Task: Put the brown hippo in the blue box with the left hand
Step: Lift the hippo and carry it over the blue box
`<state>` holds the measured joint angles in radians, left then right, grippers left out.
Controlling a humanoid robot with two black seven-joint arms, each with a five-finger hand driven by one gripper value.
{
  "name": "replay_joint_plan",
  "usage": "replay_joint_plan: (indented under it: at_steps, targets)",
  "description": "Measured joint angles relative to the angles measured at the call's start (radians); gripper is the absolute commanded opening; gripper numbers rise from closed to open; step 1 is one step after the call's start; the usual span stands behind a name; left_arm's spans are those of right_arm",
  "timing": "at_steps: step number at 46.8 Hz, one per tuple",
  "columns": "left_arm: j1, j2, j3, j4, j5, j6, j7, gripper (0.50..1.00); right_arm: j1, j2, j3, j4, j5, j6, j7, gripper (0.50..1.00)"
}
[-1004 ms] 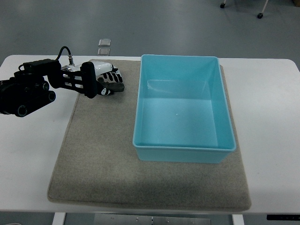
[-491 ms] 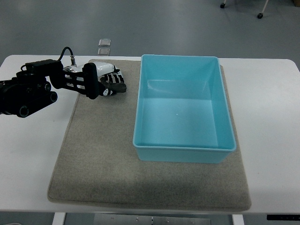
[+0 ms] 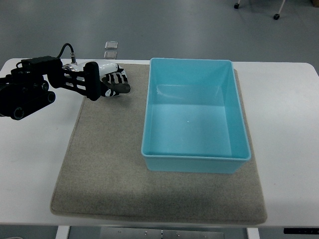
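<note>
While the camera looks down from above, the left hand sits over the far left corner of the grey mat. Its black arm comes in from the left edge of the picture. The hand is white and black, and its fingers are curled in. A small dark bit shows at the fingertips, but it is too small and blurry to say if that is the brown hippo. So I cannot tell if the hand is clamped on something or just closed.

Just to the right of the hand, with a small gap between them, is the blue box. It is a big light blue tub with nothing showing inside it. It stands on the right part of the mat. The mat lies on a white table.

Behind the table, near the hand, two small clear squares lie on the grey floor.
</note>
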<state>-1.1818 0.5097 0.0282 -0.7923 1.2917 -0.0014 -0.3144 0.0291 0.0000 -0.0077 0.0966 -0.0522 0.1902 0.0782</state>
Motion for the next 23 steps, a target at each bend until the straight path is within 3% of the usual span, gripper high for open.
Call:
replay_joint_plan:
  at_steps: [13, 23]
  targets:
    - [-0.099, 0.139, 0.0, -0.138, -0.003, -0.009, 0.0, 0.5, 0.0, 0.0, 0.0, 0.0, 0.0, 0.0, 0.001, 0.936]
    - [-0.189, 0.209, -0.014, -0.252, -0.017, -0.085, 0.0, 0.5, 0.0, 0.0, 0.0, 0.0, 0.0, 0.0, 0.001, 0.936]
